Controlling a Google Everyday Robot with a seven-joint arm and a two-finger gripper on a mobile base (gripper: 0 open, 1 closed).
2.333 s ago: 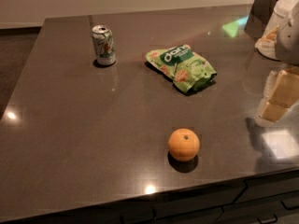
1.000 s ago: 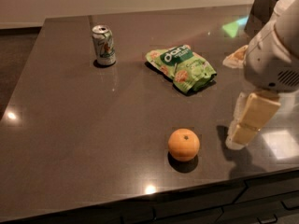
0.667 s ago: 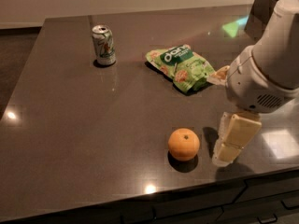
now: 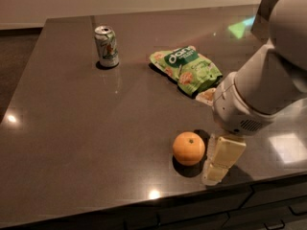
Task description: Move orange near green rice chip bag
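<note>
The orange (image 4: 189, 148) sits on the dark table (image 4: 72, 128) close to its near edge, just beside the gripper (image 4: 216, 169) on the gripper's side toward the left of the view. Whether the two touch cannot be told. The orange is not held: it rests on the tabletop with its small stem dimple facing up.

The gripper points down at the table, its pale tip held clear of the surface, and hangs from the thick white arm (image 4: 259, 90) that comes in from the right of the view. The gripper is spread fully open.

The green rice chip bag (image 4: 187, 69) lies flat beyond the gripper, toward the far side of the table, well apart from the orange. One corner of the bag lies just clear of the arm. A soda can (image 4: 106, 46) stands upright farther from the gripper than the bag, off to the far left.
</note>
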